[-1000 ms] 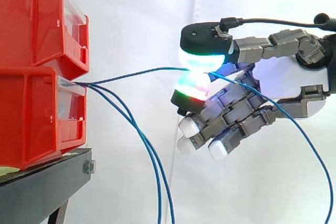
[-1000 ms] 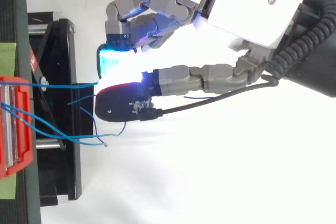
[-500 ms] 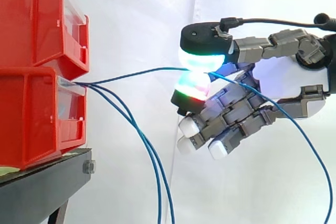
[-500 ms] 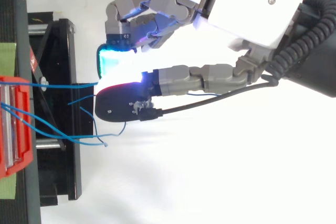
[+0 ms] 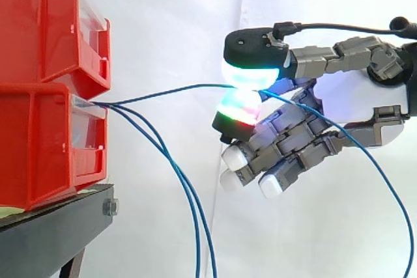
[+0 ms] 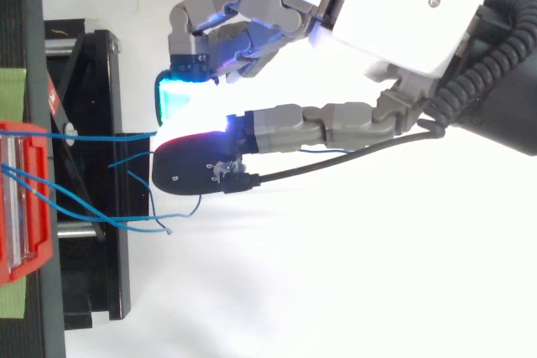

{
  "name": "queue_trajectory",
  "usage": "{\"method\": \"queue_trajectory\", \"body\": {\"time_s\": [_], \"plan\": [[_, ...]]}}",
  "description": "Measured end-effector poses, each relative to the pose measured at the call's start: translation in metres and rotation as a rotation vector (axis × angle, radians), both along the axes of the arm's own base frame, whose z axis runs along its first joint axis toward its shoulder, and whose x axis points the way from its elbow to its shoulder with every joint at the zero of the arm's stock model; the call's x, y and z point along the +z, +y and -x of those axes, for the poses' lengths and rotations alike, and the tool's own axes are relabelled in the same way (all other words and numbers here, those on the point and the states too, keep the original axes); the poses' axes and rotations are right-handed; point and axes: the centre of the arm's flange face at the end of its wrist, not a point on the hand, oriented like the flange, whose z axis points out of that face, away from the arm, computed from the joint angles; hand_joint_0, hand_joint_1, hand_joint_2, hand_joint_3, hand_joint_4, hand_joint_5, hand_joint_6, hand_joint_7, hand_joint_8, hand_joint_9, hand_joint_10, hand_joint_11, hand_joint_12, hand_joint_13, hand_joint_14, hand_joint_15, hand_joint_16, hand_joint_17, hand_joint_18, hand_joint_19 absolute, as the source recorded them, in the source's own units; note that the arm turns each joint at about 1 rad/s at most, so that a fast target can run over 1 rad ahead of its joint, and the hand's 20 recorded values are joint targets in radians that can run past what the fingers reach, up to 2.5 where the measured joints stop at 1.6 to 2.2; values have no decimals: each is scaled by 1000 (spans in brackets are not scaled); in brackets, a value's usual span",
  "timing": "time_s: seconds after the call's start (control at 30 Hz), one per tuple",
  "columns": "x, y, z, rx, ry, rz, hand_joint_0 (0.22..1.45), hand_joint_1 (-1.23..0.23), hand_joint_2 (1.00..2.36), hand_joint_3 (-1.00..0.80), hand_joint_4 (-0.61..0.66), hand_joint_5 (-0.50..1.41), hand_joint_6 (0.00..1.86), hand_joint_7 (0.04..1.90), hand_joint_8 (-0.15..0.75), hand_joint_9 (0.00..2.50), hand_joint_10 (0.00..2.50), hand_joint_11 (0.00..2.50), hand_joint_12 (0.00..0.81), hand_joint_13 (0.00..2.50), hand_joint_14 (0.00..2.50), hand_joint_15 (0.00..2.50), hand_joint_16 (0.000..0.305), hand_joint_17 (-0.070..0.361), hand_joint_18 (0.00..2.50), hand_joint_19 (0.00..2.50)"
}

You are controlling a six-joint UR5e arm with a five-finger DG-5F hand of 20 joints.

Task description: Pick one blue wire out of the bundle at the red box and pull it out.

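Several blue wires come out of the front of the lower red box (image 5: 45, 148) at the left. One blue wire (image 5: 166, 92) runs nearly level from the box to my hand (image 5: 345, 105), which is shut on it: the thumb pad above and a glowing finger pad (image 5: 240, 110) below pinch it. Past the pinch this wire hangs down to the lower right. Two other blue wires (image 5: 182, 187) droop from the box toward the floor. From above, the pinched wire (image 6: 101, 134) stretches from the red box (image 6: 25, 207) to the hand (image 6: 377, 23).
A second red box (image 5: 45, 24) is stacked on the lower one, both on a black stand (image 5: 58, 226). A white curtain hangs behind. Loose blue wire ends (image 6: 159, 225) lie over the stand in the top view.
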Motion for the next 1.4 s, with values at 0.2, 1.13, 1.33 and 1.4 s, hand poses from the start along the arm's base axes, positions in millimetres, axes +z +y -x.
{"method": "queue_trajectory", "body": {"time_s": [0.2, 1.13, 1.33, 1.4], "plan": [[0, 0, 0, 0, 0, 0, 601, -730, 1023, -38, 182, -145, 886, 1207, 385, 929, 19, 620, 461, 627, 11, 302, 61, 137, 684, 456], [-1, 0, 0, -1, 1, 0, 600, -730, 1024, -40, 177, -147, 886, 1204, 384, 927, 19, 612, 457, 622, 11, 298, 60, 136, 675, 456], [-1, 0, 0, -1, 1, 0, 602, -732, 1023, -39, 166, -147, 886, 1200, 385, 928, 19, 610, 457, 624, 11, 298, 61, 137, 677, 455], [-1, 0, 0, -1, 1, 0, 603, -732, 1024, -37, 164, -147, 886, 1202, 384, 923, 19, 618, 457, 623, 11, 298, 60, 136, 676, 449]]}}
